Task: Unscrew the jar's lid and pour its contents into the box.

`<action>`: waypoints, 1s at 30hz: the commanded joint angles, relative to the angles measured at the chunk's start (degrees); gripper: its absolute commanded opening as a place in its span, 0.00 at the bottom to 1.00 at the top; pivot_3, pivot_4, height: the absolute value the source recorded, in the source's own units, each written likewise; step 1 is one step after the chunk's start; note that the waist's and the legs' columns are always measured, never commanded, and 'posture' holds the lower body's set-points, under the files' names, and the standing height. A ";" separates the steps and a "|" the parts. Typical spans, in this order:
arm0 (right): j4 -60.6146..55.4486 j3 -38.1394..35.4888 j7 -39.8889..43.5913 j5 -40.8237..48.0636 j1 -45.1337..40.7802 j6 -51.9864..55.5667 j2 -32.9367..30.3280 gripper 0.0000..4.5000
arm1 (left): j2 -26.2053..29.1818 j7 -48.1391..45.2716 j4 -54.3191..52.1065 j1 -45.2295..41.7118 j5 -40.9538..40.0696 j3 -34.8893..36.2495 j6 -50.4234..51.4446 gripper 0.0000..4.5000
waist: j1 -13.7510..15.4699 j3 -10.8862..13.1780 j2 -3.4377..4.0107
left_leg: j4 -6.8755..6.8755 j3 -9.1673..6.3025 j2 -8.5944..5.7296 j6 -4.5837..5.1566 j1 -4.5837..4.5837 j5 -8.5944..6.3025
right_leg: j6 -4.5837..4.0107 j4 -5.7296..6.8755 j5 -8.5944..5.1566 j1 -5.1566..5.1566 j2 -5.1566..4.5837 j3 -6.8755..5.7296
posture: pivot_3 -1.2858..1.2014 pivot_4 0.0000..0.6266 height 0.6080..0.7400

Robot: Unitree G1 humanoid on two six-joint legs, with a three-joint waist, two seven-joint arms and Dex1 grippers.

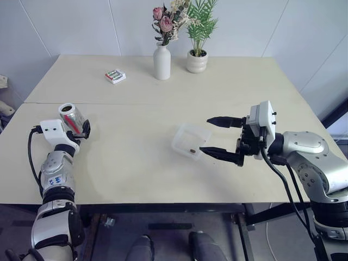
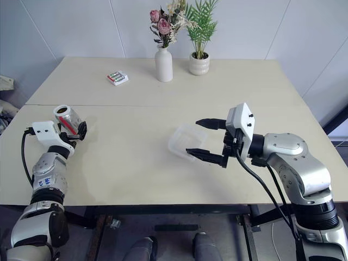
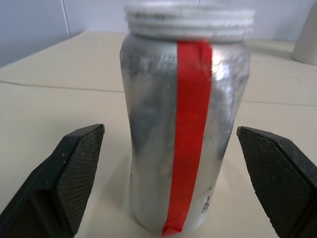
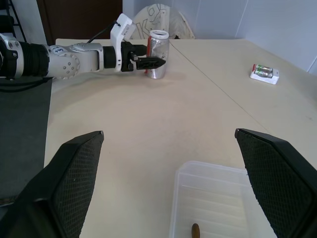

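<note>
The jar (image 3: 185,134), silvery with a red stripe, stands upright on the table at the left with its white threaded rim bare. The lid is out of view. My left gripper (image 3: 171,136) is open, one finger on each side of the jar with a gap to it on both sides. The clear box (image 1: 190,140) lies at the table's middle with one small brown bit of the contents (image 4: 195,230) on its floor. My right gripper (image 1: 206,136) hangs open just right of the box, pointing left, its lower finger over the box's near right corner, with nothing between the fingers.
A white flower vase (image 1: 162,62) and a small potted plant (image 1: 197,61) stand at the table's back. A small red-green-white pack (image 1: 115,76) lies at the back left. A seam (image 1: 163,104) runs across the tabletop.
</note>
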 commanded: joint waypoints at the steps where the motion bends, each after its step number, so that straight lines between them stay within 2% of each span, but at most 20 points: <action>1: -0.65 -0.71 0.02 0.17 -0.05 -1.35 0.43 1.00 | 1.63 1.10 -8.78 4.15 0.57 0.09 0.65 1.00 | -0.07 0.00 0.00 | -0.01 0.01 0.01 -0.01 0.00 -0.01 | 0.00 -0.01 0.00 0.00 0.00 0.00 | 0.52 0.24 1.00; 5: -0.67 -0.75 0.06 0.06 0.35 -1.61 0.60 1.00 | 1.73 2.52 -19.25 10.46 1.15 0.34 3.28 1.00 | -0.08 0.00 0.00 | -0.06 0.04 0.05 -0.03 0.00 -0.03 | -0.01 -0.05 0.00 -0.02 -0.01 0.00 | 0.52 0.24 1.00; 7: -0.24 -0.86 0.47 0.00 0.71 -1.97 0.54 1.00 | 1.41 3.67 -29.78 16.11 1.11 0.64 7.78 1.00 | -0.11 0.00 -0.01 | -0.06 0.04 0.06 -0.03 -0.01 -0.03 | -0.03 -0.06 0.00 -0.03 -0.01 0.00 | 0.52 0.24 1.00; 11: 1.11 -0.64 1.83 -0.46 0.83 -3.02 0.30 1.00 | 1.16 0.36 -50.37 29.70 -1.50 1.16 14.09 1.00 | -0.16 -0.01 -0.01 | -0.07 0.06 0.06 -0.03 0.01 -0.04 | -0.05 -0.11 0.01 0.01 -0.07 0.01 | 0.52 0.24 1.00; 13: 1.79 -0.59 2.48 -0.61 0.77 -3.42 0.28 1.00 | 1.39 -0.82 -56.25 33.75 -2.23 1.65 15.98 1.00 | -0.21 -0.01 0.00 | -0.17 0.12 0.12 -0.04 0.05 -0.05 | -0.16 -0.32 0.06 0.07 -0.07 0.01 | 0.52 0.24 1.00; 16: 3.12 -0.84 3.25 -0.79 0.36 -3.94 0.32 1.00 | 1.74 -2.48 -59.77 35.14 -3.82 1.90 18.05 1.00 | 0.12 -0.01 0.00 | -0.24 0.10 0.27 0.01 0.04 -0.01 | -0.41 -0.55 0.13 0.07 0.06 -0.09 | 0.52 0.24 1.00; 18: 4.20 -1.07 4.01 -1.02 0.14 -4.52 0.13 1.00 | 3.70 -8.18 -61.51 35.55 -7.36 2.44 18.31 1.00 | 0.08 -0.01 -0.01 | -0.21 0.09 0.29 0.02 0.03 0.01 | -1.29 -0.64 -0.27 0.10 0.09 -0.12 | 0.52 0.24 1.00; 21: 4.80 -1.86 3.55 -1.66 0.86 -5.89 0.34 1.00 | 12.49 -27.70 -61.51 36.99 -9.29 -1.37 12.39 1.00 | -0.14 -0.01 -0.02 | -0.20 0.23 0.30 0.02 0.00 0.02 | -1.32 -0.73 -0.26 0.07 0.10 -0.04 | 0.52 0.24 1.00; 22: 4.84 -2.06 3.66 -1.61 1.08 -5.90 0.16 1.00 | 13.89 -31.09 -61.02 36.10 -12.23 -1.65 14.67 1.00 | -0.17 -0.03 0.03 | -0.28 0.28 0.30 0.01 0.01 0.02 | -1.36 -0.82 -0.26 0.08 0.09 -0.02 | 0.52 0.24 1.00; 24: 5.28 -2.18 3.92 -1.98 1.21 -6.18 -0.35 1.00 | 15.08 -34.13 -59.89 34.08 -15.94 -1.76 18.07 1.00 | -0.15 -0.10 0.19 | -0.46 0.44 0.29 0.03 0.04 0.03 | -1.39 -0.97 -0.24 0.08 0.03 0.09 | 0.52 0.24 1.00; 28: 5.02 -3.40 3.22 -2.46 3.24 -5.64 -1.82 1.00 | 18.90 -43.12 -58.33 30.63 -18.59 -3.53 21.54 1.00 | -0.16 -0.09 0.16 | -0.56 0.50 0.31 0.06 -0.01 0.01 | -1.36 -0.99 -0.24 -0.05 0.06 0.13 | 0.52 0.24 1.00; 30: 4.32 -3.92 2.94 -2.65 4.36 -5.64 -2.48 1.00 | 19.28 -44.42 -57.93 29.69 -19.12 -3.70 22.91 1.00 | -0.23 -0.09 0.17 | -0.71 0.50 0.32 0.06 0.00 0.00 | -1.27 -0.98 -0.24 -0.09 0.09 0.12 | 0.52 0.24 1.00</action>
